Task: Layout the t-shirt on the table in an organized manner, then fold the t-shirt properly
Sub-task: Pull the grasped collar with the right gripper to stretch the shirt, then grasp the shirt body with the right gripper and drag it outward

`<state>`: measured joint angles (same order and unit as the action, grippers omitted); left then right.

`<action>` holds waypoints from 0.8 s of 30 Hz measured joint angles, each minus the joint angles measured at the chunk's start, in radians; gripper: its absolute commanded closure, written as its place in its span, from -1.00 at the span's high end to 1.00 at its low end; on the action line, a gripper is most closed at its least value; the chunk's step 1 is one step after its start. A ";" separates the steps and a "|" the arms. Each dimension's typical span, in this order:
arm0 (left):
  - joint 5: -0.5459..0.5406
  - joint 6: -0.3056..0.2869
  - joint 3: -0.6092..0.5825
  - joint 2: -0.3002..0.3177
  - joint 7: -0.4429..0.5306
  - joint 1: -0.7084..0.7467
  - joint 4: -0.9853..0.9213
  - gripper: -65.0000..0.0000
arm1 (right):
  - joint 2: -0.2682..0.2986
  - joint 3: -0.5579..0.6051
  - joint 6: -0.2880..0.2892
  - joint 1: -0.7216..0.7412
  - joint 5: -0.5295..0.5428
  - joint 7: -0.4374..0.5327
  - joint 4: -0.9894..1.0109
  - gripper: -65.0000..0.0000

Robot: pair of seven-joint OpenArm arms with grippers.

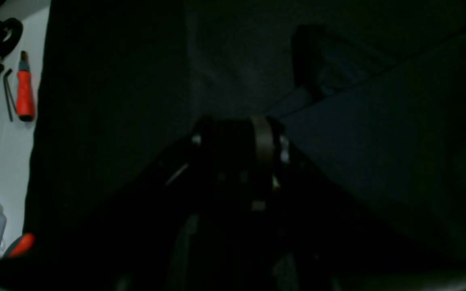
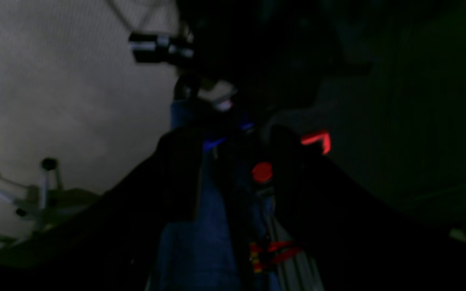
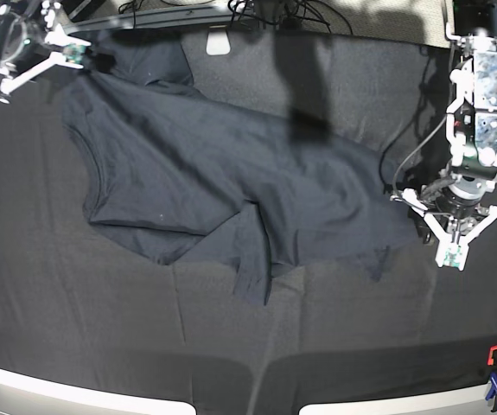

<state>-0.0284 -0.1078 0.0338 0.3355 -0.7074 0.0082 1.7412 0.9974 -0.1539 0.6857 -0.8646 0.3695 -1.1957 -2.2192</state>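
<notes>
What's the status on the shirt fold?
Left hand at shirt's edge, right hand at far corner. Shirt spread diagonally, rumpled, unfolded. Nothing in the way.

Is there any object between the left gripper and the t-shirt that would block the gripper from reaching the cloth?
No, nothing visible does. In the base view the left gripper sits right beside the t-shirt, at its nearest edge, with only bare table around it. The cables lie behind the arm, not between them.
</notes>
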 measured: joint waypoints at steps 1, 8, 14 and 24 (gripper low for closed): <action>0.000 0.000 0.000 0.000 0.000 0.000 0.000 -0.56 | 0.000 -0.015 0.000 0.000 0.023 0.002 0.000 -0.18; -0.065 0.000 0.000 0.000 0.000 0.001 0.000 -0.56 | -0.075 -0.092 0.005 0.078 -0.056 0.407 0.000 -0.18; -0.080 0.000 0.000 0.000 0.004 0.000 0.000 -0.56 | -0.190 -0.013 0.015 0.356 -0.144 0.568 0.001 -0.18; -0.080 0.000 0.000 0.000 0.004 0.000 0.000 -0.56 | -0.420 0.539 -0.046 0.797 -0.628 0.581 0.222 -0.19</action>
<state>-0.1085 -0.1078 0.0341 0.3359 -0.7033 0.0078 1.7416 0.5777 0.3851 0.6399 -0.0681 -0.2588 -0.6147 -1.9976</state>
